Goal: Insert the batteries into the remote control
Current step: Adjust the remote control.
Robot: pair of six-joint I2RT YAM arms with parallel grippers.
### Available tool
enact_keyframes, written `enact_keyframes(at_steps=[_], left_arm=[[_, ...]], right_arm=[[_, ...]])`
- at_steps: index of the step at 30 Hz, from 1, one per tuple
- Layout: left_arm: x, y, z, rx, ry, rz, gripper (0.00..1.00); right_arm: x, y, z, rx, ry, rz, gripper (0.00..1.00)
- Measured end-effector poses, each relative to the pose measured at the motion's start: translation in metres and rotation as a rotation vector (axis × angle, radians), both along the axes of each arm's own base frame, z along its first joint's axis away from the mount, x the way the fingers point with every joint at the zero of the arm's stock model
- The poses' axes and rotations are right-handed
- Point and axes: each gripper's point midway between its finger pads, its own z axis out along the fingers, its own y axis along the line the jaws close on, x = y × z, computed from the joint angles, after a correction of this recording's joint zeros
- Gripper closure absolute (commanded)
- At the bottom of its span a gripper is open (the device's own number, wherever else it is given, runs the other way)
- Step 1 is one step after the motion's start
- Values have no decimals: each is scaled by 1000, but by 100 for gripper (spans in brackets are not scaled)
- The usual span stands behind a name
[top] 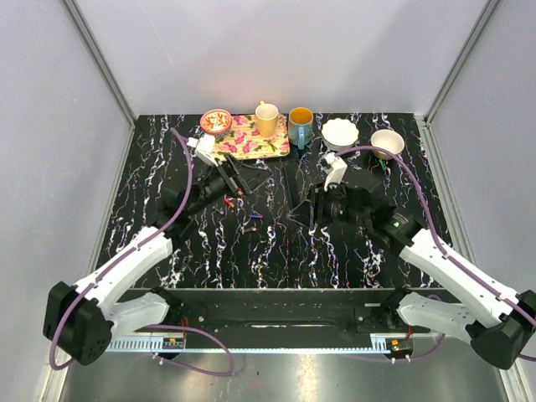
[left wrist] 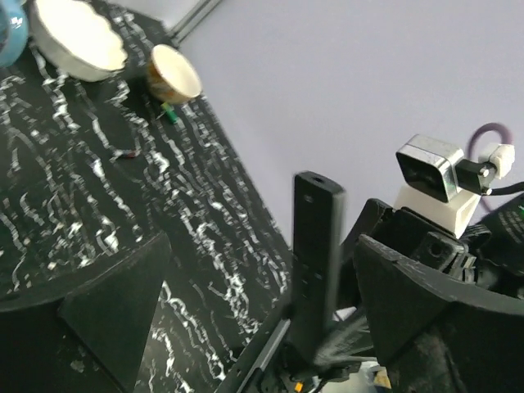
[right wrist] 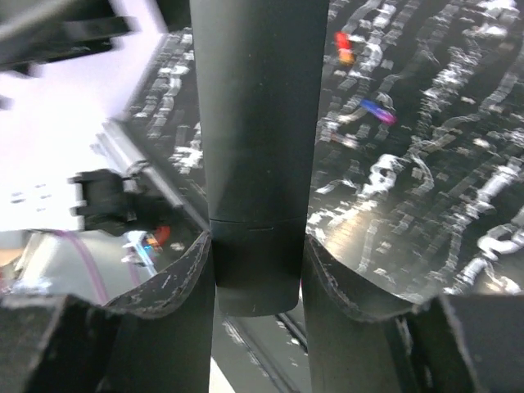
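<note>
The remote control (right wrist: 258, 123) is a slim black bar, and my right gripper (right wrist: 258, 254) is shut on its lower end. From the left wrist it stands upright as a black remote control (left wrist: 315, 262) between the wide-apart fingers (left wrist: 123, 303) of my left gripper (left wrist: 258, 286), which is open and does not touch it. From above, the left gripper (top: 239, 176) and right gripper (top: 314, 209) face each other mid-table; the remote is hard to pick out against the black top. Batteries (top: 254, 219) lie loose on the table between the arms, and two batteries (right wrist: 377, 110) show beyond the remote.
Along the back edge stand a floral tray (top: 251, 138), a red bowl (top: 216, 121), a yellow mug (top: 266, 119), a blue mug (top: 301, 126), a white bowl (top: 340, 132) and a small cup (top: 387, 142). Grey walls enclose the black marbled table (top: 167, 251).
</note>
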Motion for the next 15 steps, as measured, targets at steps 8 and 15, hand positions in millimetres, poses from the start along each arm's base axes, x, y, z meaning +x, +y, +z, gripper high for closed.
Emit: enact_keyframes(at_steps=[8, 15], left_arm=[[-10, -18, -17, 220, 73, 106, 1], [-11, -35, -62, 375, 163, 97, 8]], right_arm=[[14, -13, -52, -315, 9, -107, 100], [17, -15, -51, -369, -12, -124, 100]])
